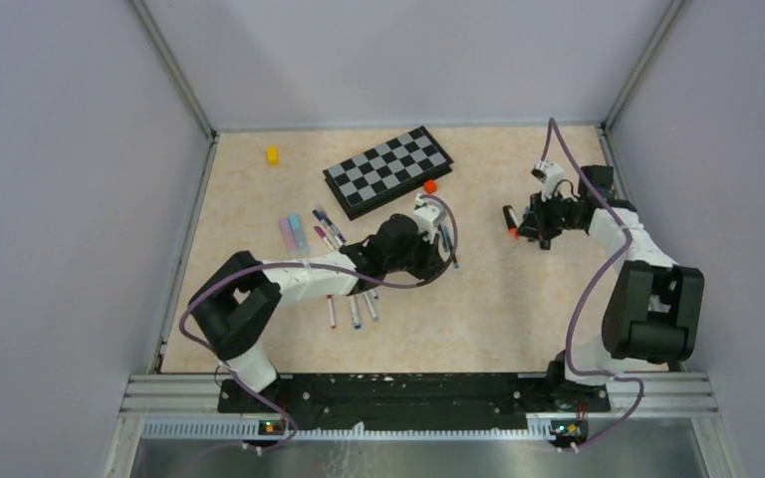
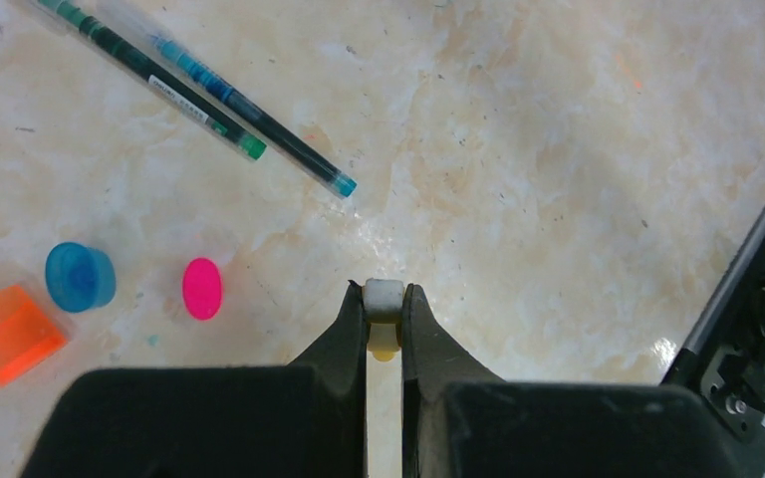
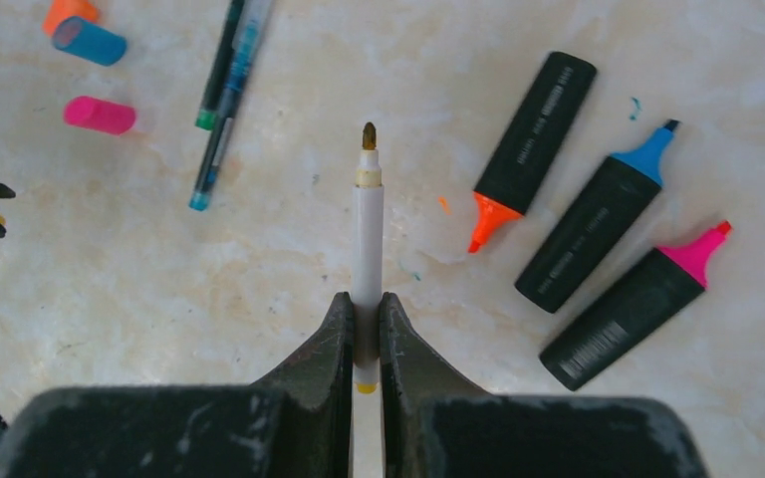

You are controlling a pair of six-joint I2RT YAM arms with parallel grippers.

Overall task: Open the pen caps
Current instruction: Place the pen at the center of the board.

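Left arm (image 1: 299, 274) outstretched, end effector (image 2: 384, 294) gripping cap (image 2: 383, 305)

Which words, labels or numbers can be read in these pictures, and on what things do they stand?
No text can be read.
Black highlighters, orange-tipped, blue-tipped, pink-tipped: grey print along the barrels, too blurred.
Green pen: white label, print too small.

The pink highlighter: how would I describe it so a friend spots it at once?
On the marbled table, look right of the white pen gripped in the black fingers, where three black highlighters lie uncapped. The pink highlighter is farthest right, the only pink-tipped one; the blue highlighter and orange highlighter lie to its left.
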